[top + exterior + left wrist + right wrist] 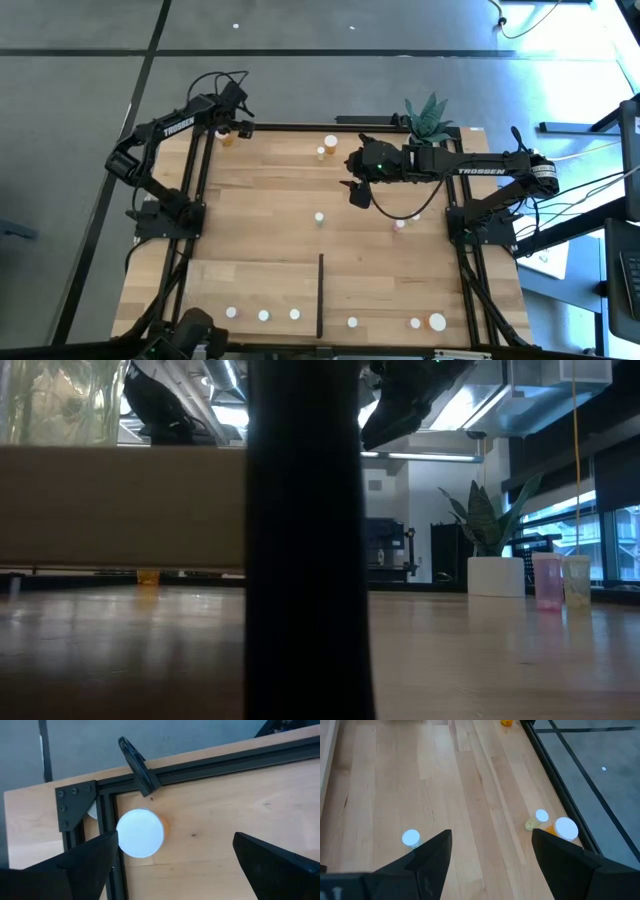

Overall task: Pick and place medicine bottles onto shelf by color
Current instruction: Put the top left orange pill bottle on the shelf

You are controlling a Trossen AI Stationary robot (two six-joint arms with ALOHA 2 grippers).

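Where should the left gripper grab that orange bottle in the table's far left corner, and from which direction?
Grip the orange bottle around its body just under the white cap, coming straight down. It stands upright tight against the black corner rail, so the left gripper, open above it, probably does best with its fingers closing along that rail.

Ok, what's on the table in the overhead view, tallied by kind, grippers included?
Medicine bottles: 12 (one beside the right arm's cable is hard to make out)
Potted plant: 1
Grippers: 2, the left gripper open over an orange bottle at a table corner, the right gripper open above mid-table
Total: 15
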